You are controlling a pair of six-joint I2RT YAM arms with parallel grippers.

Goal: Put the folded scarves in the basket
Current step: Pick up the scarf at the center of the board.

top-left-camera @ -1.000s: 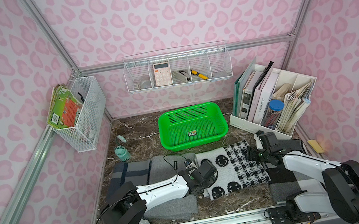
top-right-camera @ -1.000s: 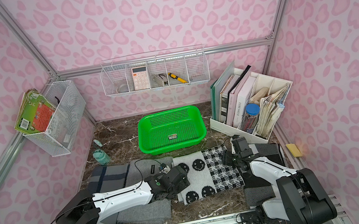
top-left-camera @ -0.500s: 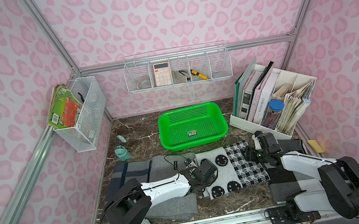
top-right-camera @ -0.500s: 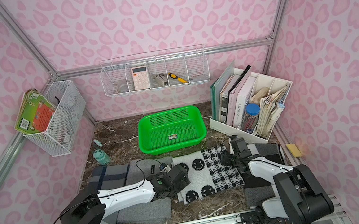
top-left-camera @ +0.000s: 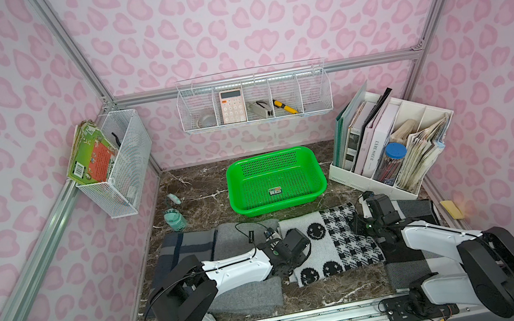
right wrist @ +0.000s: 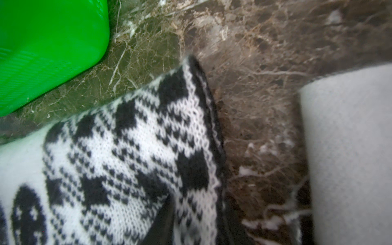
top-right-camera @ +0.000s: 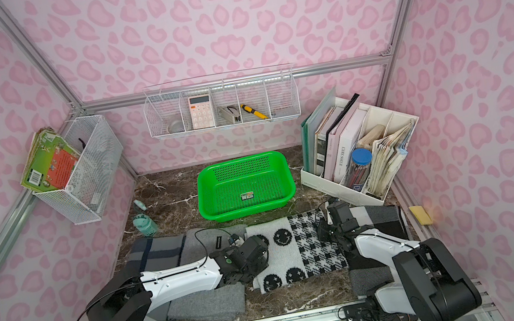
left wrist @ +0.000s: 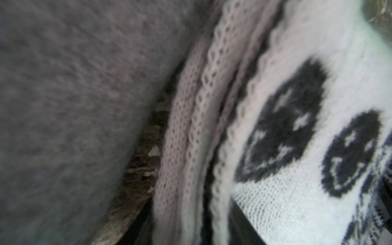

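You had the folded scarf point(top-left-camera: 331, 244) flat on the tabletop point(top-left-camera: 204, 192), its long axis running straight between left tool point(top-left-camera: 292, 258) and right tool point(top-left-camera: 364, 222), one at each short edge, clamped or not I couldn't tell; basket point(top-left-camera: 277, 205) sat just beyond both.

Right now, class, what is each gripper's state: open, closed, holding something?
Left gripper: partly open, still closing on the black-and-white scarf's smiley end.
Right gripper: partly open, still closing on the same scarf's houndstooth end.
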